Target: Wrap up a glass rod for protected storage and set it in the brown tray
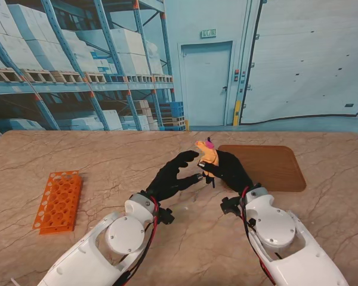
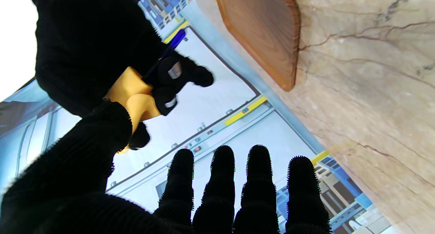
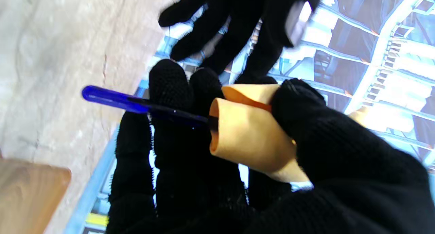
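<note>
Glass rod (image 3: 136, 106), blue, clamped with its tan wrap (image 3: 248, 138) in right hand (image 1: 227, 170), above surface beside brown tray (image 1: 274, 170). Left hand (image 1: 173, 176) spread, apparently empty. Best to roll snugly, covering exposed end.

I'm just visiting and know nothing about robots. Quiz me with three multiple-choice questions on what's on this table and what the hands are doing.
1. Where does the orange rack lie?
A. robot's left
B. in the brown tray
C. robot's right

2. What colour is the rod sticking out of the wrap?
A. green
B. blue
C. white

3. What is the left hand doing?
A. gripping the rack
B. fingers apart, holding nothing
C. pressing the tray

Answers: 1 A, it sits beside the left arm. 2 B, the right wrist view shows it. 3 B, the right hand holds the wrapped rod.
</note>
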